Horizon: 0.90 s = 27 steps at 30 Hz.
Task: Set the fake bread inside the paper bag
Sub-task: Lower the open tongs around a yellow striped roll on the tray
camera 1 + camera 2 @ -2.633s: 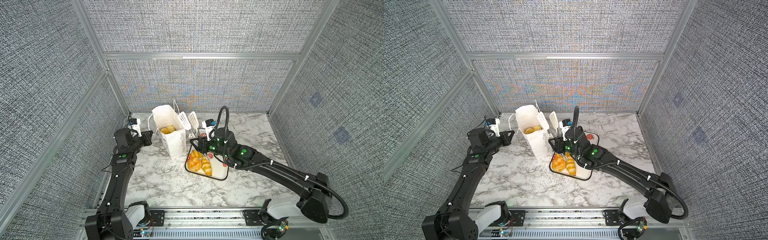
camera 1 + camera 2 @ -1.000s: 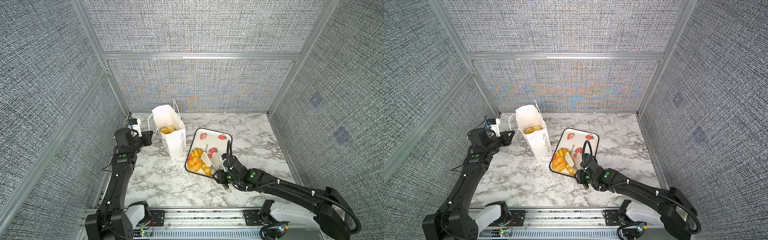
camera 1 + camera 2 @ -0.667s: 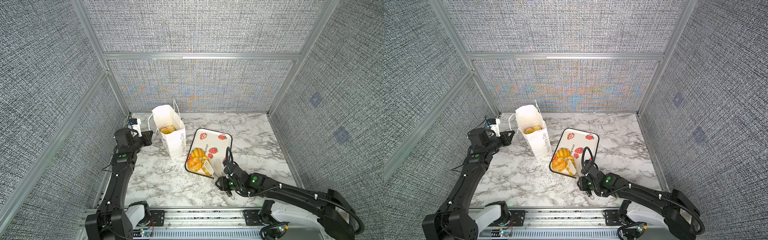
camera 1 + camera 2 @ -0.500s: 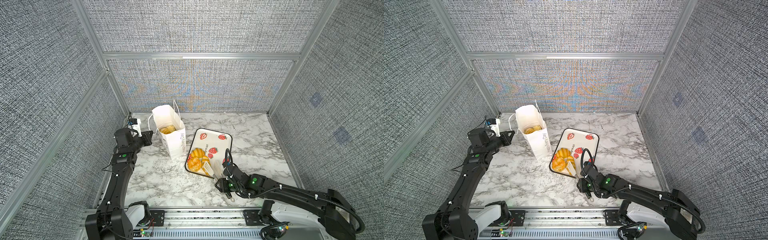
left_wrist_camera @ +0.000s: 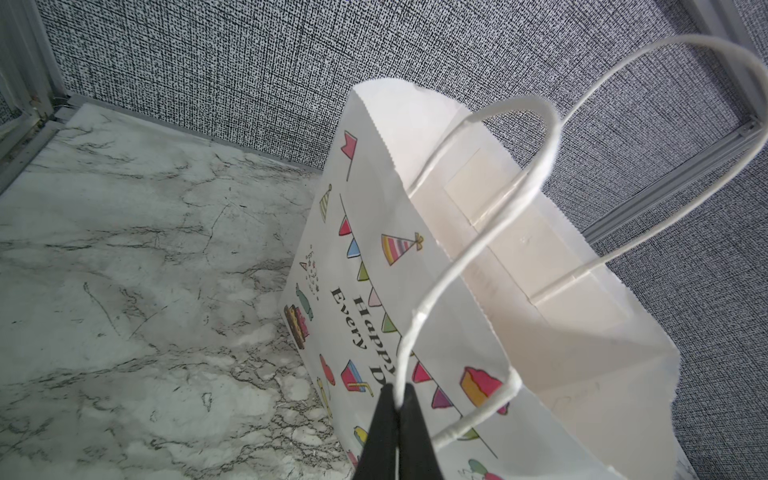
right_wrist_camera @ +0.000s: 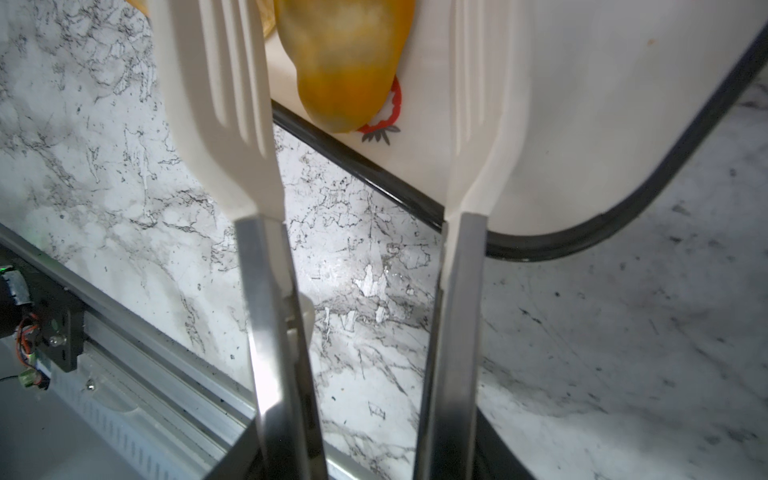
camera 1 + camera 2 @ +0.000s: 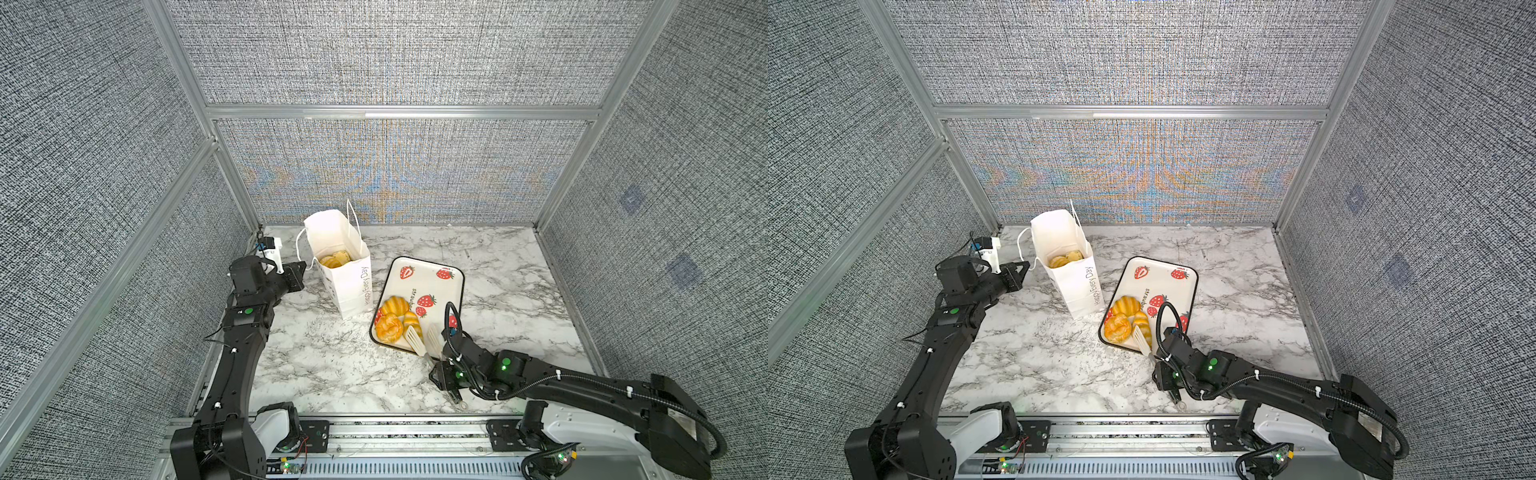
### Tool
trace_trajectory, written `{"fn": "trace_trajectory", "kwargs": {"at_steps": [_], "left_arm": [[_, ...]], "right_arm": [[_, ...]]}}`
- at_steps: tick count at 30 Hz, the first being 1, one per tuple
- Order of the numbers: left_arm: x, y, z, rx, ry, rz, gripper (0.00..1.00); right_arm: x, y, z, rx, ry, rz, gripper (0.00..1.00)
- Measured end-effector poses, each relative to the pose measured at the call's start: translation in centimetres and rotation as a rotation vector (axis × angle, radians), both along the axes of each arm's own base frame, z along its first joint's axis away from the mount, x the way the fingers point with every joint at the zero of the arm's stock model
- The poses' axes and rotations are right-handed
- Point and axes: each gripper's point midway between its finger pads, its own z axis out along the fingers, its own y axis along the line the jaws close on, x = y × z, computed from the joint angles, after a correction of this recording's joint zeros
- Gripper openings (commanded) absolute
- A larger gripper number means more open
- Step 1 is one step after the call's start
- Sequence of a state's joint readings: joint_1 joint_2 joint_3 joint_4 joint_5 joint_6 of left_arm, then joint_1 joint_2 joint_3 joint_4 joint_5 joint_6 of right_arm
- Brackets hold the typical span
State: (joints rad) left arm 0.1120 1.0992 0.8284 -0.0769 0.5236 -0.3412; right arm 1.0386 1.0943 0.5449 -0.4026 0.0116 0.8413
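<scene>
Three pieces of fake bread (image 7: 392,320) lie on strawberry tray (image 7: 442,293) lower-centre, others inside paper bag (image 7: 349,282); left claw (image 5: 397,399) pinched on its cord handle (image 5: 419,311), apparently steadying it, right claw (image 7: 440,365) clamping spread tongs (image 7: 414,338).

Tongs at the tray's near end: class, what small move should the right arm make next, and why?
Probably slide the tongs forward: their open blades flank only the end of the nearest fake bread on the tray, so closing now might slip off.

- left arm (image 7: 237,357) raised, reaching forward; left hand (image 5: 397,399) pinched tight on paper bag (image 5: 415,291) cord
- right arm (image 7: 582,386) stretched low; right hand (image 7: 448,374) clasps tongs (image 7: 424,340), blades apart
</scene>
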Motion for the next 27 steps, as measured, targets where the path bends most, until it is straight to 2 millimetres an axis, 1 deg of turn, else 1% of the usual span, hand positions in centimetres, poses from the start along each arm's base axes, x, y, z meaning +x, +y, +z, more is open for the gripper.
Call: {"fn": "trace_trajectory", "kwargs": {"at_steps": [7,13,19,27], "left_arm": [[0.0,0.0,0.0,0.000,0.001,0.000,0.00],[0.1,0.0,-0.1,-0.001,0.005,0.000,0.00],[0.1,0.0,-0.2,-0.001,0.005,0.000,0.00],[0.1,0.0,-0.3,-0.001,0.010,0.000,0.00]], "right_arm": [[0.2,0.4,0.7,-0.030,-0.018,0.011,0.50],[0.4,0.1,1.1,-0.069,-0.036,0.014,0.50],[0.5,-0.2,0.9,-0.136,-0.041,0.028,0.49],[0.7,0.2,1.1,-0.197,-0.061,0.058,0.48]]}}
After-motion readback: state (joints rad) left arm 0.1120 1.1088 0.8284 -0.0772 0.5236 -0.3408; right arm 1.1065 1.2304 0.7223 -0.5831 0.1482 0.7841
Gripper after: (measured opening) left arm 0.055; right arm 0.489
